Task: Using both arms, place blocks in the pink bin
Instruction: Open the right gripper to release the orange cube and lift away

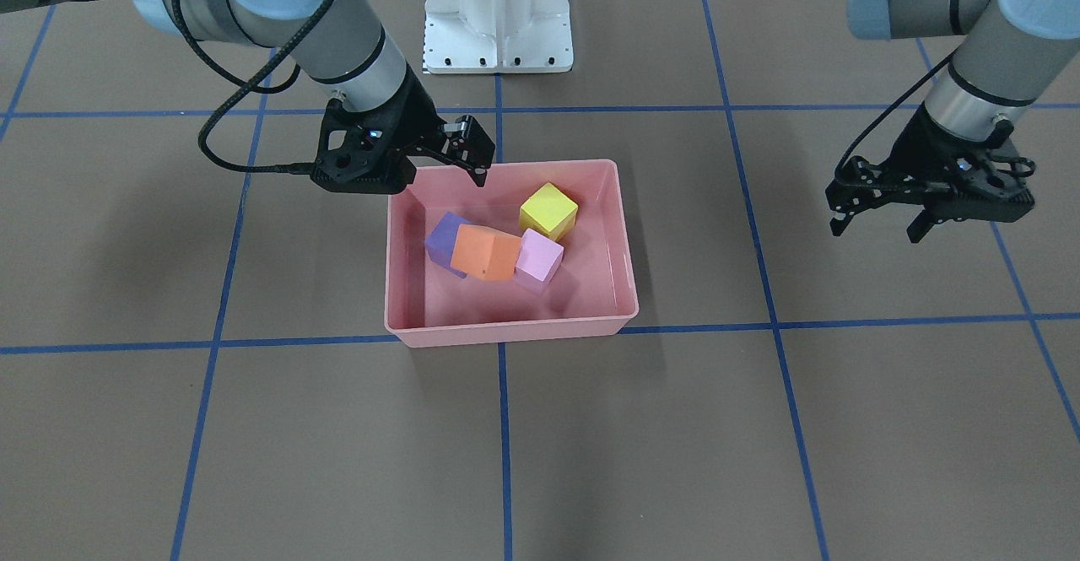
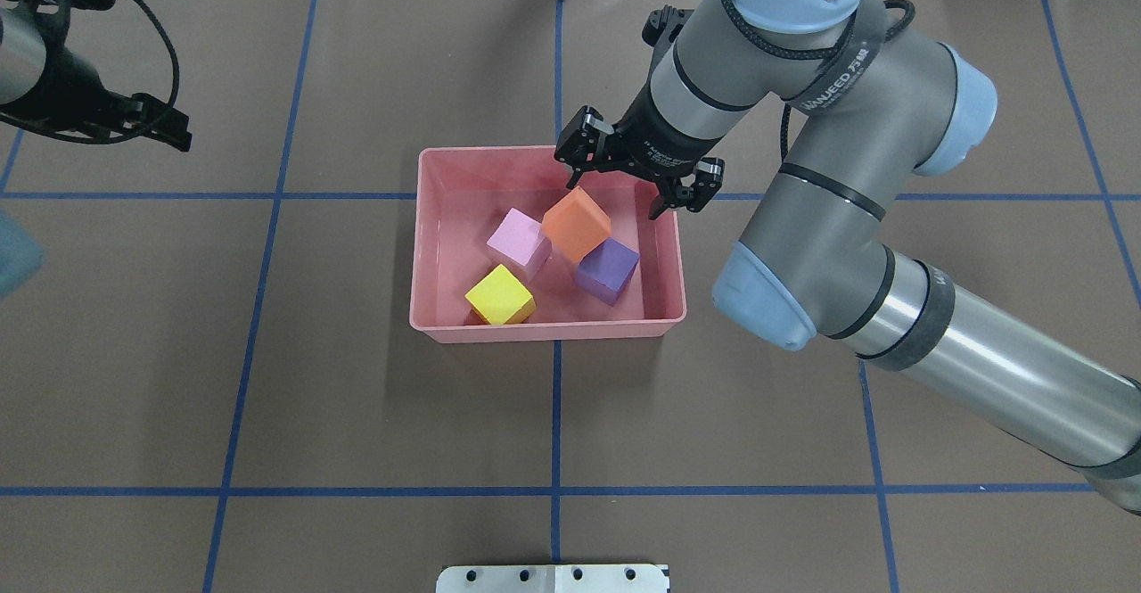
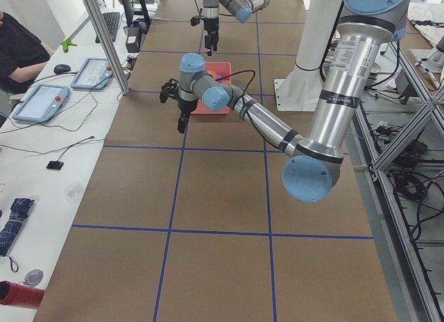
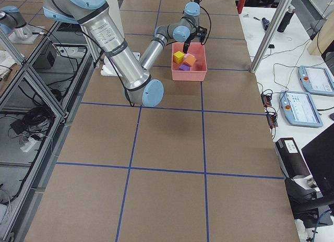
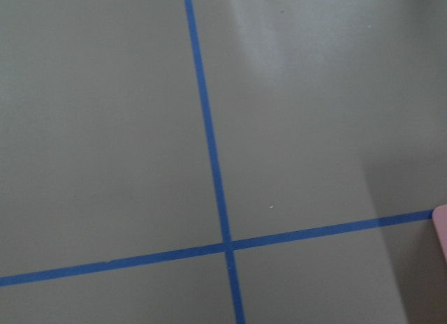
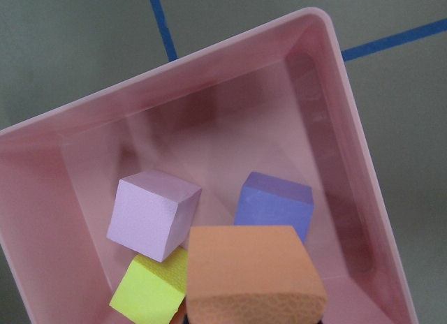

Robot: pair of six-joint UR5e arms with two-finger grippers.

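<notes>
The pink bin (image 1: 506, 333) (image 2: 544, 333) stands mid-table with three blocks in it. The orange block (image 1: 485, 253) (image 2: 577, 221) is falling, tilted, above the purple block (image 1: 440, 239) (image 2: 608, 270) and the pale pink block (image 1: 540, 259) (image 2: 519, 241). The yellow block (image 1: 548, 211) (image 2: 499, 296) sits beside them. My right gripper (image 1: 447, 164) (image 2: 615, 185) is open and empty above the bin's edge, over the orange block. My left gripper (image 1: 877, 230) (image 2: 160, 125) is open and empty, well off to the bin's side. The right wrist view shows the orange block (image 6: 251, 271) closest, above the others.
The white pedestal base (image 1: 498, 13) (image 2: 553, 578) stands at the robot's side of the table. Blue tape lines (image 5: 209, 163) cross the brown table. A corner of the bin (image 5: 441, 230) shows in the left wrist view. Operators' tablets (image 3: 41, 100) lie beyond the table's edge.
</notes>
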